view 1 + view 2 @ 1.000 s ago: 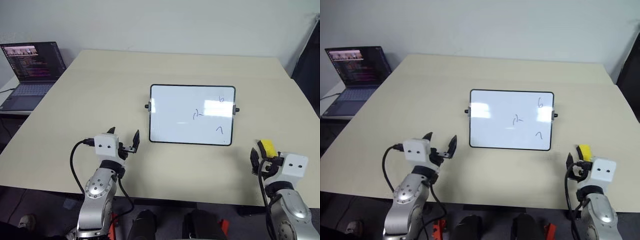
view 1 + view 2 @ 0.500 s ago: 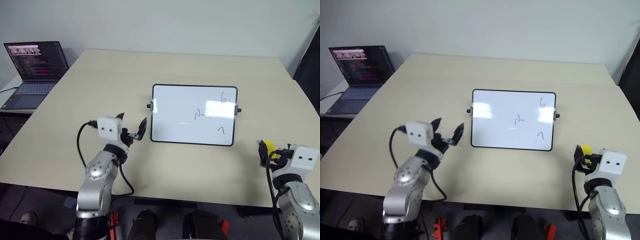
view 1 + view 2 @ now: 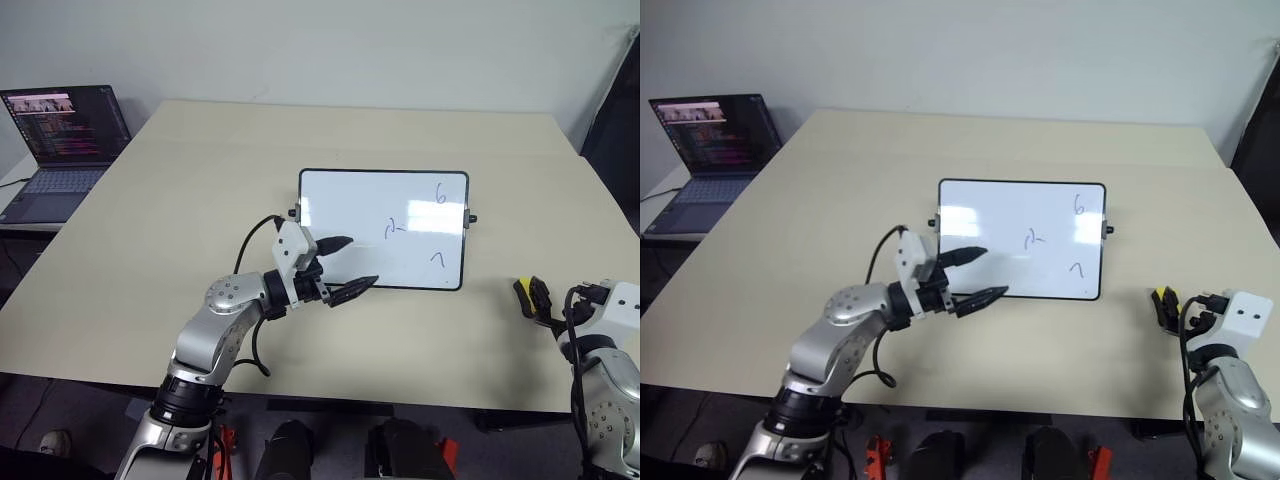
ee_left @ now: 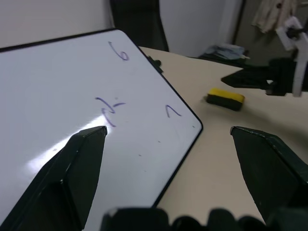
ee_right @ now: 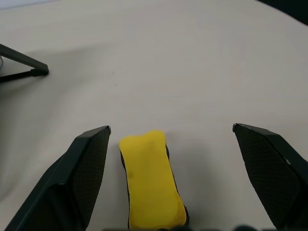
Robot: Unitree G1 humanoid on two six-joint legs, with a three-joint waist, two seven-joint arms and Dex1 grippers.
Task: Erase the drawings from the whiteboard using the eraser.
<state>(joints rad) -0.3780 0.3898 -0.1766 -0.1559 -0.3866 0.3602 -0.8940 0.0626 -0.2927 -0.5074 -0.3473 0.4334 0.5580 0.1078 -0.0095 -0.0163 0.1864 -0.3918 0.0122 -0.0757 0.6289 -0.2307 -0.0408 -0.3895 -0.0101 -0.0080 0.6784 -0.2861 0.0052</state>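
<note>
**Three marks on the board, eraser lying loose on the table**

Three drawings are showing on the whiteboard [image 3: 383, 229] in the left eye view: a "6" [image 3: 441, 195] near the far right corner, a squiggle [image 3: 394, 229] in the middle, and a caret-like tick [image 3: 437, 259] near the near right edge. Nothing else legible is appearing there; the laptop [image 3: 62, 148] at the far left is displaying lines too small to read. The left gripper [image 3: 344, 266] is pointing sideways over the board's near left part, its fingers spread wide and holding nothing. The eraser [image 3: 525, 293] is lying on the table [image 3: 180, 190], well to the right of the board, just in front of the right gripper [image 3: 541, 300].

Looking from the right eye view, the same layout is repeating.

Looking from the left wrist view, the marks are reading larger between the two spread fingers [image 4: 79, 163], and the eraser [image 4: 225, 98] is resting flat past the board's corner, with the other gripper's black fingers beside it.

Looking from the right wrist view, the eraser [image 5: 151, 180] is sitting on the table between wide-apart fingers [image 5: 86, 168], touching neither.
</note>
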